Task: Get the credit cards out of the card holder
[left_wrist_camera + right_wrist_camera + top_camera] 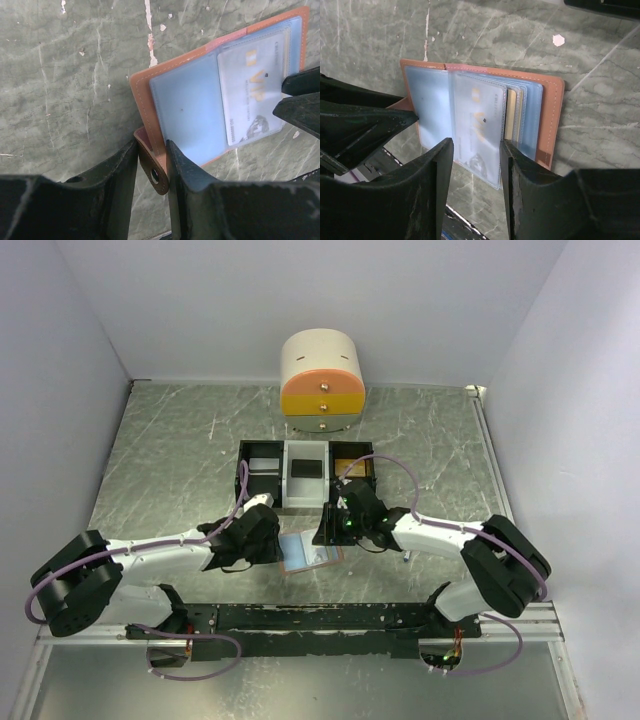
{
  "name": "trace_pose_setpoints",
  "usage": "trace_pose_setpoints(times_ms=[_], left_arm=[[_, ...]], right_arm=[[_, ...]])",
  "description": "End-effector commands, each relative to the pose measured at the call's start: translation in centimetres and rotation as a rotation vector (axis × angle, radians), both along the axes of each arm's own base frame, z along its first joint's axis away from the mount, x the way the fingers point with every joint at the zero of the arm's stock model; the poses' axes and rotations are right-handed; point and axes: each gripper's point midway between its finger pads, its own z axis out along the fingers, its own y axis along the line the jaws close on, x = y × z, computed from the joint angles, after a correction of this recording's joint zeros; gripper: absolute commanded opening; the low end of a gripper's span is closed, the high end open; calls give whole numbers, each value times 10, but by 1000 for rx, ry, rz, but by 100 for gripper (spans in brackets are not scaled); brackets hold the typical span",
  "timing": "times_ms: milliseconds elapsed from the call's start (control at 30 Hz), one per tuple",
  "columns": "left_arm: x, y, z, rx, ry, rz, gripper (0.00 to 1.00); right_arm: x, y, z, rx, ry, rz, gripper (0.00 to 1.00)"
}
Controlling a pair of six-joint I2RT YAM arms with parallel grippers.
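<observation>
On the left, the left gripper [151,150] reached in low over the grey marbled table [65,100]; its jaws stood narrow, one finger on each side of the snap tab of the card holder [142,90], closing on it. The card holder lay flat and open at the table's near middle, between the two arms, tan rim up and clear blue sleeves showing. The credit cards [250,85] sat inside those sleeves; the front one looked pale with gold lettering, and an orange-gold edge [510,115] showed behind it. Beyond stood the black-and-white trays [305,472] and a cream, orange and yellow drawer unit [322,383]. On the right, the right gripper [476,147] straddled the front sleeve, jaws part-way apart; whether they pinched it I cannot tell.
</observation>
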Motion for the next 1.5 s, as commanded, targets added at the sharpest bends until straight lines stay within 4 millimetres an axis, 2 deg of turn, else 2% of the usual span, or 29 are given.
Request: trace_pose_setpoints(times_ms=[0,233,500,800,933,1133,1467], left_arm=[[0,-6,2,0,-8,-13,39],[0,-6,1,0,-8,-15,38],[-1,-5,2,-2,-8,-15,37],[0,-7,4,-15,-13,-11,37],[0,-8,4,-13,-13,-13,37],[2,-5,9,-32,-33,20,38],[5,7,22,-64,-77,90,42]], right_arm=[[-1,13,19,89,-11,19,42],[-6,23,33,185,4,24,42],[-8,26,31,197,31,25,42],[-15,37,40,282,64,60,40],[-15,37,36,271,69,62,40],[-19,47,40,310,81,130,47],[-24,58,44,338,88,209,52]])
